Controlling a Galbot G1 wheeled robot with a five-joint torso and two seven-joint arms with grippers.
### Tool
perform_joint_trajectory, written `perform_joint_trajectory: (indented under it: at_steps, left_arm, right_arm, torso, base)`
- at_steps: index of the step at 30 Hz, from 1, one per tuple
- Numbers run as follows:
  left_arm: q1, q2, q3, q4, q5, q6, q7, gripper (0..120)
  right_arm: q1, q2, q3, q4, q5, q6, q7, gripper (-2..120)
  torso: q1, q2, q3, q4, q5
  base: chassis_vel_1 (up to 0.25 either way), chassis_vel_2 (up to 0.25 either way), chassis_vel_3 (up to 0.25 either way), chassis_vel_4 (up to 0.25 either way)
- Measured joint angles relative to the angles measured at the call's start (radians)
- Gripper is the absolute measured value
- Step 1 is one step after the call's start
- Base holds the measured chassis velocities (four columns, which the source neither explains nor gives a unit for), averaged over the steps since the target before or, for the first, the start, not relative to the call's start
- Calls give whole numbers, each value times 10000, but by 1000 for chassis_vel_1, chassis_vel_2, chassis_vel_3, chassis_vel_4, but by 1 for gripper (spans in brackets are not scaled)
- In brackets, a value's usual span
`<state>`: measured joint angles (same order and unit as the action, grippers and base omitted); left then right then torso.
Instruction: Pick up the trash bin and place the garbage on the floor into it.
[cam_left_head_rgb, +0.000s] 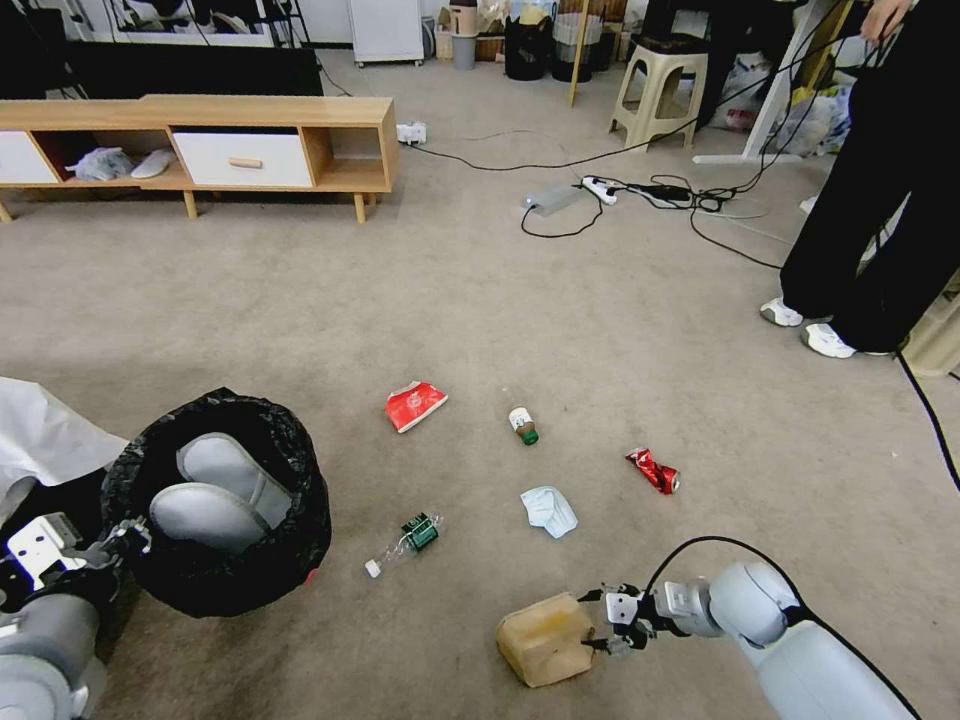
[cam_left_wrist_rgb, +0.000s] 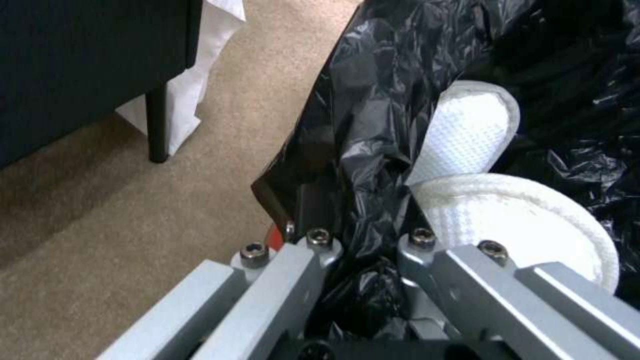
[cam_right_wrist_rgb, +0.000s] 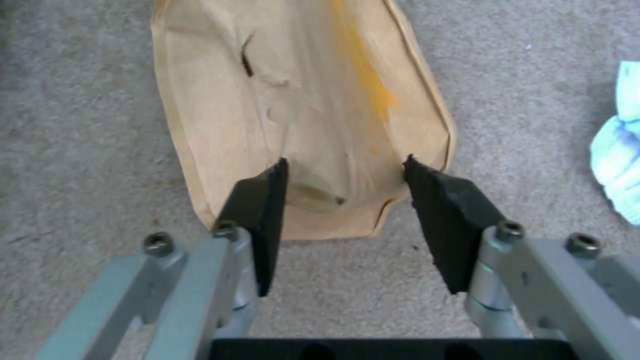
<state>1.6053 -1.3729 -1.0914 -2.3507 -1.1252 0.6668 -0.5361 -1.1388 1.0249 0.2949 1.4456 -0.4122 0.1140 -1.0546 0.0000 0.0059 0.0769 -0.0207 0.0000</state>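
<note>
The trash bin (cam_left_head_rgb: 225, 570), lined with a crinkled black bag, is held off the floor (cam_left_head_rgb: 400, 300) at lower left with two white slippers (cam_left_head_rgb: 215, 490) inside. My left gripper (cam_left_head_rgb: 128, 540) is shut on its near rim; in the left wrist view the left gripper (cam_left_wrist_rgb: 363, 247) clamps the black bag (cam_left_wrist_rgb: 373, 125). My right gripper (cam_left_head_rgb: 606, 626) is open at the end of the brown paper box (cam_left_head_rgb: 545, 640); the right gripper (cam_right_wrist_rgb: 343, 170) straddles the box (cam_right_wrist_rgb: 300, 100). Loose garbage lies between: a red carton (cam_left_head_rgb: 414, 405), a small brown bottle (cam_left_head_rgb: 523, 425), a crushed red can (cam_left_head_rgb: 653, 470), a pale face mask (cam_left_head_rgb: 548, 510) and a clear bottle (cam_left_head_rgb: 405, 543).
A low wooden cabinet (cam_left_head_rgb: 200, 150) stands at the back left. Black cables and a grey power brick (cam_left_head_rgb: 550, 198) lie on the carpet behind. A person in black trousers (cam_left_head_rgb: 880, 200) and white sneakers stands at right. A white sheet (cam_left_head_rgb: 45, 430) and a dark furniture leg (cam_left_wrist_rgb: 157, 125) are beside the bin.
</note>
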Motion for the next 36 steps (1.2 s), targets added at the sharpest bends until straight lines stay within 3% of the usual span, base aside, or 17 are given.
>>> perform_joint_trajectory:
  at_steps: [2, 4, 8, 13, 22, 27, 33, 36]
  left_arm:
    - [-5, 0, 12, 4, 0, 0, 3, 4]
    - [-7, 0, 28, 9, 2, -1, 4, 4]
    - [-9, 10, 28, 13, 3, -1, 5, 4]
    - [-16, 16, 45, 16, 8, -2, 9, 4]
    - [-24, 24, 84, 33, 13, -3, 14, 4]
    - [12, 109, 148, 28, 15, -2, 16, 4]
    - [284, 580, 462, -159, 125, 26, 17, 4]
    - [552, 1044, 920, -242, 383, 110, 10, 4]
  right_arm:
    - [25, 41, 23, -75, -3, 46, 50, 44]
    - [40, 97, 111, -187, -19, 121, 93, 32]
    - [32, 83, 150, -191, -12, 162, 108, 22]
    - [27, 32, 227, -158, 77, 196, 299, 0]
    - [-126, -137, 371, -46, 333, 402, 758, 0]
    - [-322, -320, 537, 385, 861, 551, 1617, 0]
    - [-653, -703, 931, 1861, 2275, 541, 2940, 0]
    - [-756, -952, 1164, 3007, 4093, 527, 3612, 0]
  torso:
    - [0, 0, 0, 1, 0]
    - [0, 0, 0, 0, 0]
    - [0, 0, 0, 0, 0]
    - [0, 0, 0, 0, 0]
    - [0, 0, 0, 0, 0]
    - [0, 0, 0, 0, 1]
    - [0, 0, 0, 1, 0]
    - [0, 0, 0, 1, 0]
  base:
    - [0, 0, 0, 0]
    - [0, 0, 0, 0]
    - [0, 0, 0, 0]
    - [0, 0, 0, 0]
    - [0, 0, 0, 0]
    - [0, 0, 0, 0]
    - [0, 0, 0, 0]
    - [0, 0, 0, 0]
